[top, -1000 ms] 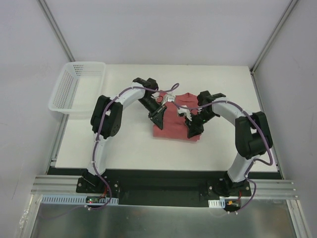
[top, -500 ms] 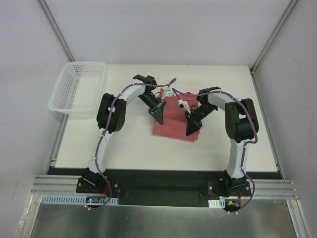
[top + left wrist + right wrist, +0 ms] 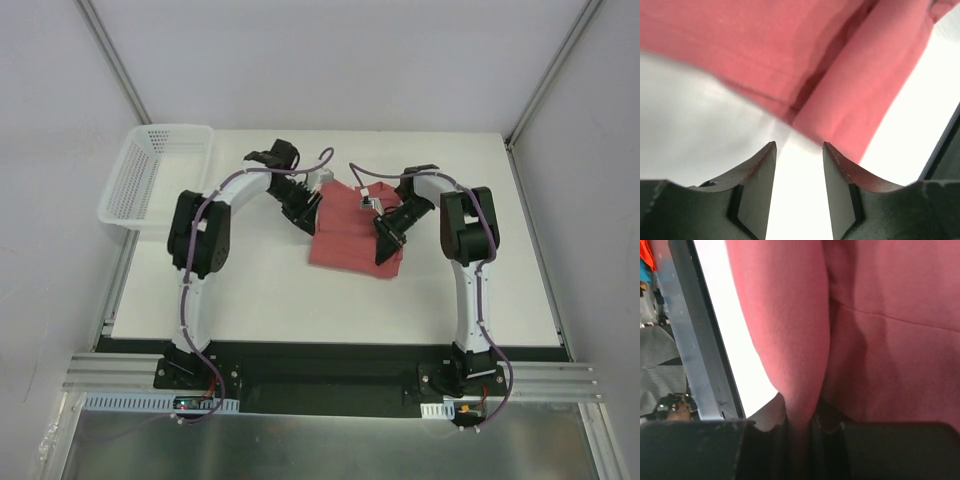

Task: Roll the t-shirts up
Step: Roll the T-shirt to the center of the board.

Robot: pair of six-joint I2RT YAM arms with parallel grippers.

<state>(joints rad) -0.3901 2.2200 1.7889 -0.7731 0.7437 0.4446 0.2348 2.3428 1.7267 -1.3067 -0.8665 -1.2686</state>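
Shirt (image 3: pixel 352 238) sat mid-table (image 3: pixel 250 290), bunched into a compact layered slab. It looked more like a flat fold than a tight roll. My read: still early, with most of the rolling left. Basket (image 3: pixel 130 195) was at the far-left corner, well apart from the shirt.

Left gripper (image 3: pixel 799 146) was at the shirt's left edge with its jaws partly apart and nothing between them. The cloth lay just beyond the tips, not touching.

Right gripper (image 3: pixel 799 415) was at the right edge, clamped on a fold of the shirt, with fabric pinched between the fingers.
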